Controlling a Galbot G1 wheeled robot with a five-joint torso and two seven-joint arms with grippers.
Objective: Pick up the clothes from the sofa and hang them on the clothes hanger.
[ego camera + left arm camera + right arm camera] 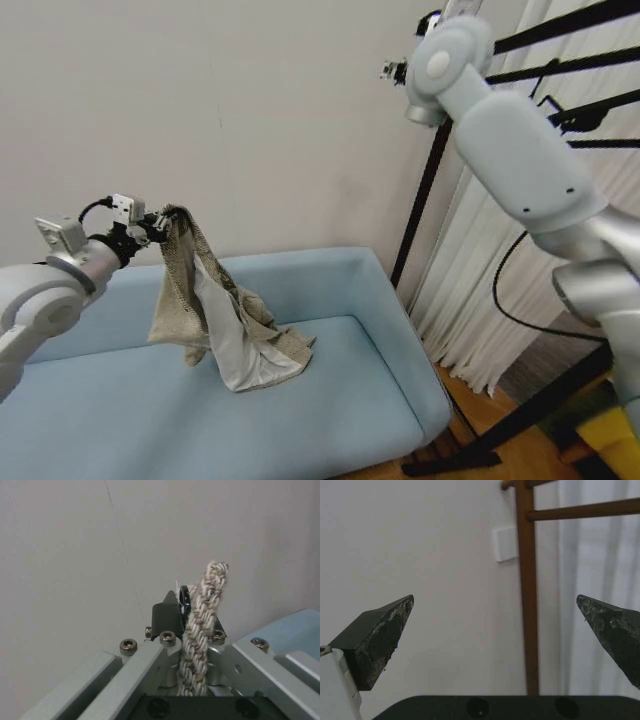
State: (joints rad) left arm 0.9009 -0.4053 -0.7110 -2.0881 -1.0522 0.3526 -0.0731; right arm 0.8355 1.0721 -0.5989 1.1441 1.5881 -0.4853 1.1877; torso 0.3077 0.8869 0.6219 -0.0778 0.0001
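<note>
The garment [215,320], a beige knit piece with a pale grey lining, hangs bunched from its upper edge, and its lower folds rest on the seat of the light blue sofa [340,400]. The top of it is clamped in the left gripper [160,228], which is held out above the sofa's left part, in front of the backrest. From the left wrist, the knit cloth [200,630] is pinched tight against a black finger [167,620]. Behind the sofa is a plain pale wall [250,120]. To the right stands the clothes rack [425,200], with a white curtain [470,300] behind it and wooden floor [520,440] below. The right gripper [495,602] is raised high, its fingers spread wide with nothing between them, facing the rack's post and a switch plate [506,543].
</note>
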